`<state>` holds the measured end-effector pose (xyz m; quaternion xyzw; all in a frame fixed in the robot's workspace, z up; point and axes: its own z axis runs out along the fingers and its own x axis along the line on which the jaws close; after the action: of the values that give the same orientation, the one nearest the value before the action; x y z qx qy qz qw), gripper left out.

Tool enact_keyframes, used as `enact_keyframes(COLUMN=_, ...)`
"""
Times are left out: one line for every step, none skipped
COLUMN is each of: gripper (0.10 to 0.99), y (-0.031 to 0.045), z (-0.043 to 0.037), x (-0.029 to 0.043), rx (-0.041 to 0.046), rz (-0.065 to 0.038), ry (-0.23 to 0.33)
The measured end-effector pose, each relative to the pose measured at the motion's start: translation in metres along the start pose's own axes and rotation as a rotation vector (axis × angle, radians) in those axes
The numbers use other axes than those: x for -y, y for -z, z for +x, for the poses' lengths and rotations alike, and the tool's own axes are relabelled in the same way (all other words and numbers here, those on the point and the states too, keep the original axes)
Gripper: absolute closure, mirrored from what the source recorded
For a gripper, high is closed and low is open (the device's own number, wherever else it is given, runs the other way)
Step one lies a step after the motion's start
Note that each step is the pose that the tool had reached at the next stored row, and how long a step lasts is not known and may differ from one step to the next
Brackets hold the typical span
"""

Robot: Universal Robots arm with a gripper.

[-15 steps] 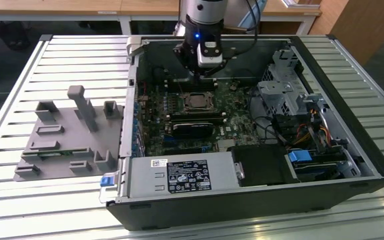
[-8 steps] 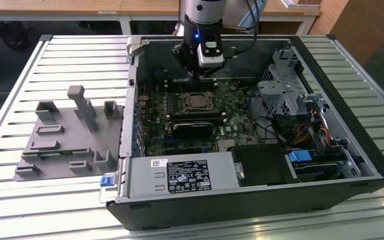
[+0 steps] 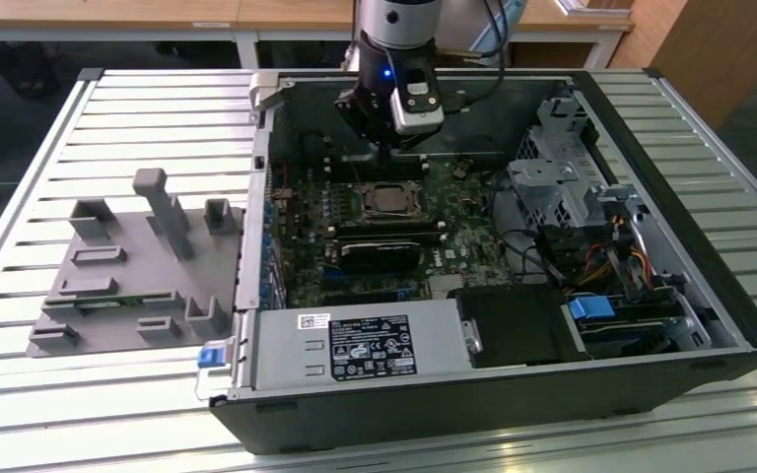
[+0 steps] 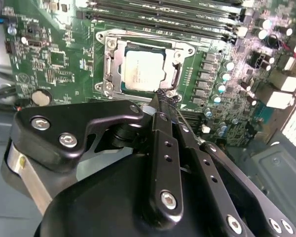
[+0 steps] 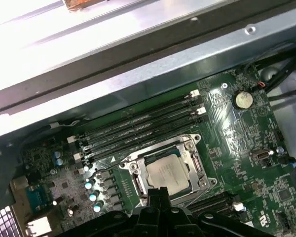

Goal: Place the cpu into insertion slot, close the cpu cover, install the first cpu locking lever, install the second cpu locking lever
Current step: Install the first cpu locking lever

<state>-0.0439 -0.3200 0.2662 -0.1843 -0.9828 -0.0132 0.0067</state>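
The gripper hangs tip-down inside an open computer case, its black fingers drawn together to a point. Nothing is pinched between them. In both wrist views the fingertips appear at the near edge of the insertion slot, but hover above its metal rim.

Just ahead of the tips lies the cpu, flat and face up in the slot with its silvery-beige face showing. The chip is square, so it has no long axis. Its edges line up with the slot's rim and run parallel to the long black memory slots on the far side of the chip from the gripper. The cpu cover, a thin silvery frame, lies down flat around the chip, which shows through its cut-out middle. The green circuit board spreads out on all sides beneath the tool. Whether the locking levers are latched cannot be made out.
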Motion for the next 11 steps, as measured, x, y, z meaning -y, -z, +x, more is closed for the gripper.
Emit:
enact_keyframes(gripper=0.980, y=-0.0002, z=0.0000, x=0.0000, rx=0.0005, rz=-0.001, ry=0.015)
enact_keyframes(gripper=0.980, y=-0.0003, z=0.0000, x=0.0000, rx=0.0009, rz=-0.001, ry=0.030)
enact_keyframes(gripper=0.980, y=-0.0004, z=0.0000, x=0.0000, rx=0.0016, rz=-0.001, ry=0.044)
enact_keyframes(gripper=0.980, y=-0.0005, z=0.0000, x=0.0000, rx=0.0023, rz=-0.002, ry=0.057)
enact_keyframes(gripper=0.980, y=-0.0006, z=0.0000, x=0.0000, rx=0.0031, rz=-0.002, ry=0.071)
enact_keyframes(gripper=0.980, y=-0.0007, z=0.0000, x=0.0000, rx=0.0036, rz=-0.002, ry=0.086)
enact_keyframes(gripper=0.980, y=-0.0008, z=0.0000, x=0.0000, rx=0.0040, rz=-0.002, ry=0.102)
enact_keyframes(gripper=0.980, y=-0.0009, z=0.0000, x=0.0000, rx=0.0042, rz=-0.002, ry=0.119)
enact_keyframes(gripper=0.980, y=-0.0009, z=0.0000, x=0.0000, rx=0.0044, rz=-0.002, ry=0.137)
enact_keyframes(gripper=0.980, y=-0.0010, z=0.0000, x=0.0000, rx=0.0045, rz=-0.002, ry=0.155)
enact_keyframes(gripper=0.980, y=-0.0011, z=0.0000, x=0.0000, rx=0.0045, rz=-0.002, ry=0.173)
